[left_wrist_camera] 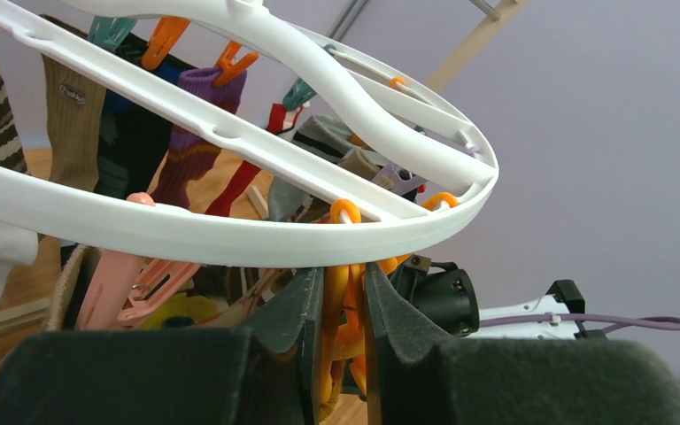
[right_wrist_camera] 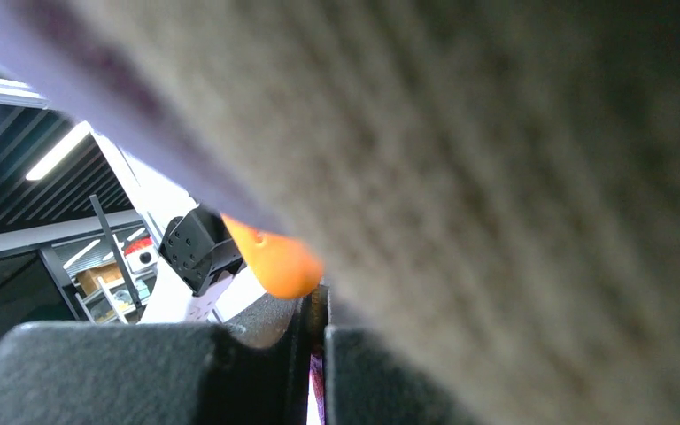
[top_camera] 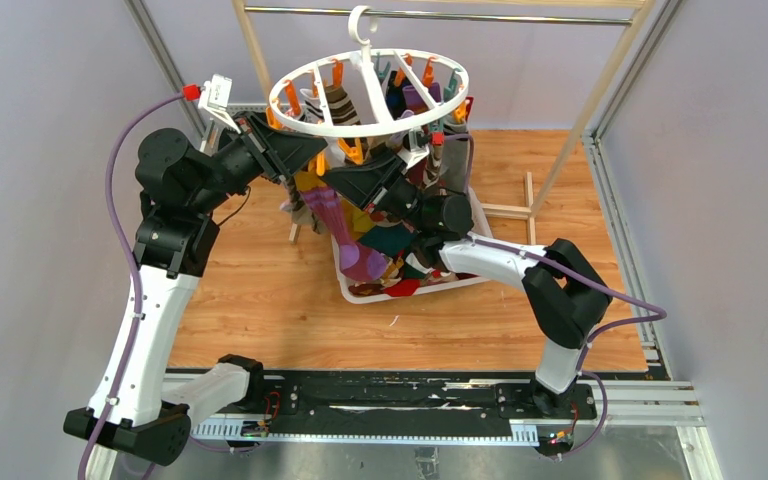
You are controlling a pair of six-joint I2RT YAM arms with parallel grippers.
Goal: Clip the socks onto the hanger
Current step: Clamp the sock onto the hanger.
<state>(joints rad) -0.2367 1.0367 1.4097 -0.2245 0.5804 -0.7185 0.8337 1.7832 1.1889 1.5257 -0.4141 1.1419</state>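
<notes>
White plastic, the hanger (left_wrist_camera: 230, 239) hangs by its hook from a metal rail (top_camera: 460, 15) above the wooden surface (top_camera: 260, 300), with several socks (left_wrist_camera: 190, 142) clipped around its ring and more heaped in the white basket (top_camera: 460, 283) below. At the ring's near rim the left gripper (left_wrist_camera: 343, 279) is pinched closed on an orange clip (left_wrist_camera: 341, 305). Just beside it the right gripper (right_wrist_camera: 317, 310) has its fingers pressed together on a purple-and-pink sock (top_camera: 345, 235) that dangles beneath, while grey-brown fabric (right_wrist_camera: 540, 177) fills most of its wrist view.
</notes>
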